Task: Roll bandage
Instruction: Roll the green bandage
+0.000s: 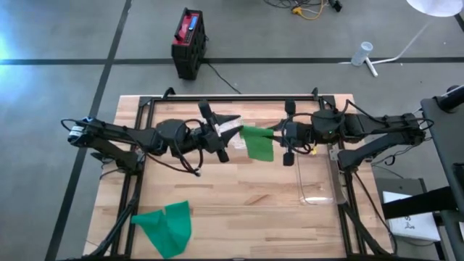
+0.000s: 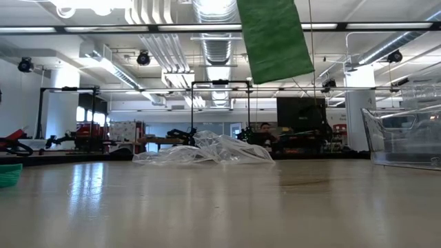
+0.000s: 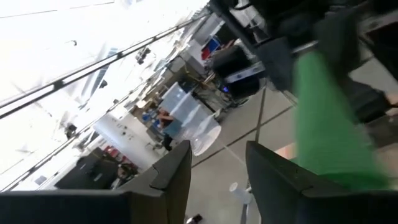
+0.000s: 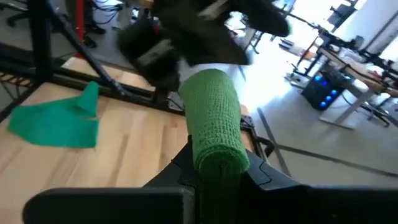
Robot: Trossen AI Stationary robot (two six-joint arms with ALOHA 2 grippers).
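Overhead cam looks straight down; low cam level across tabletop; wrist cams close-up. All share green bandage (image 1: 257,142).

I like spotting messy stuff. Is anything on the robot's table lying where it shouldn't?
Yes. A second green bandage lies crumpled and unrolled at the table's front left corner, far from both arms. Crumpled clear plastic wrap sits on the table too. The right gripper holds the green bandage in the air.

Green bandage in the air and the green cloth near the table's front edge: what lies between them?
Only bare wooden table separates bandage from cloth, in the high view.
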